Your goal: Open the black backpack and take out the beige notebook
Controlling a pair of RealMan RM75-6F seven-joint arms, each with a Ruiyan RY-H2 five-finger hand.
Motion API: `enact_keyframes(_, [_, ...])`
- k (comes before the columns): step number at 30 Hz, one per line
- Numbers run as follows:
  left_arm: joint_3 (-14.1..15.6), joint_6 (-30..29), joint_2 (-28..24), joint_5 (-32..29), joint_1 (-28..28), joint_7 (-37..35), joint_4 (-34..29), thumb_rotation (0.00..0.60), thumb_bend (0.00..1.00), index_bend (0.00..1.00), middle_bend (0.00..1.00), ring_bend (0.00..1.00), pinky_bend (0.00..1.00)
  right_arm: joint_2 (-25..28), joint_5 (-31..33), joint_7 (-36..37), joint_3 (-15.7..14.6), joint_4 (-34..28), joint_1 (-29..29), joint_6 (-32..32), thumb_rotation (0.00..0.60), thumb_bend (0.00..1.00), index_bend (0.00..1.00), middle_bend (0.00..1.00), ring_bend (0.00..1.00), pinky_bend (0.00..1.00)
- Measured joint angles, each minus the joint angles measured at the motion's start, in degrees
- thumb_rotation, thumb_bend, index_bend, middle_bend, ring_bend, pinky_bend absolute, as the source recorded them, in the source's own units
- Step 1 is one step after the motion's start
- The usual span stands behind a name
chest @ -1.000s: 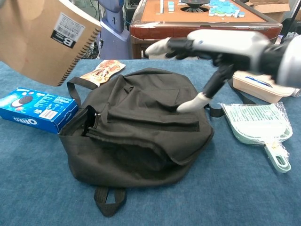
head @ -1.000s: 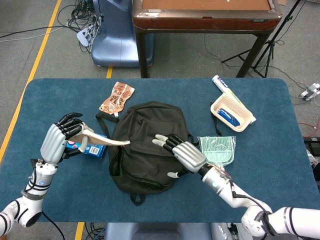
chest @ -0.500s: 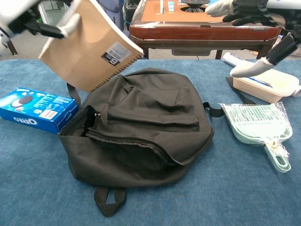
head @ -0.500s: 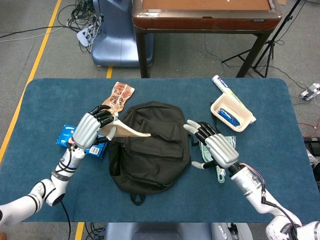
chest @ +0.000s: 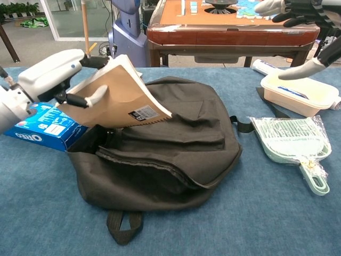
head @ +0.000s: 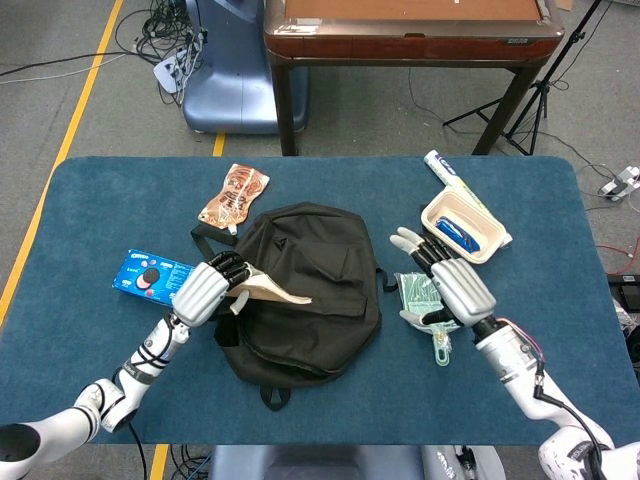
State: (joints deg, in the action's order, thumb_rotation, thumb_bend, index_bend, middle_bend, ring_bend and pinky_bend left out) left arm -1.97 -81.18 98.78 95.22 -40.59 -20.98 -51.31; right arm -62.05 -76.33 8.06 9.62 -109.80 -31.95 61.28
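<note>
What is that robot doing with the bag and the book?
The robot's left hand holds a beige notebook just above the black backpack, which lies open on the blue table. Its right hand is open and holds nothing, hovering over a green dustpan. A blue cookie box sits beside the backpack.

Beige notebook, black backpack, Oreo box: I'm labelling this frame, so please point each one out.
beige notebook (chest: 120, 101), chest view, on its cover.
black backpack (chest: 176, 133), chest view, on its front panel.
Oreo box (chest: 45, 129), chest view, on its blue top.
</note>
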Motion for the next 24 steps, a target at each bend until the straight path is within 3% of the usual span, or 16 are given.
enact_keyframes(4, [1.08,3.45,-5.12,-1.54,1.16,5.73,-11.4,0.6,0.32,0.0,0.07,0.04,0.15,0.11,1.12,0.23,0.14,0.59,0.08,-0.59,0.6,0.13,0.0,0.0,0.0,0.0])
enact_keyframes(13, [2.23,8.05,-19.97,-6.78,5.05,21.51,-38.62,0.6,0.29,0.0,0.05,0.02,0.14,1.53,2.74,-0.37,0.15,1.03,1.69,0.42,0.6,0.13,0.0,0.0,0.0,0.0])
enact_keyframes(16, [1.74,7.14,-23.64,-9.43,7.54,24.24,-42.1,0.6,0.29,0.0,0.05,0.03,0.14,2.43,3.45,-0.7,-0.28,1.21,2.61,0.71,0.6,0.14,0.0,0.01,0.0,0.0])
enact_keyframes(20, [0.45,4.79,-25.83,-13.75,10.69,25.02,-43.52,0.6,0.29,0.05,0.05,0.04,0.14,3.07,4.47,-1.0,-1.02,1.82,4.24,1.5,0.6,0.23,0.01,0.12,0.01,0.05])
enact_keyframes(24, [-1.01,1.54,-27.57,-17.8,14.26,25.56,-43.35,0.6,0.29,0.12,0.05,0.05,0.14,3.31,4.24,-2.35,-2.01,2.97,6.06,3.56,0.6,0.29,0.15,0.21,0.07,0.11])
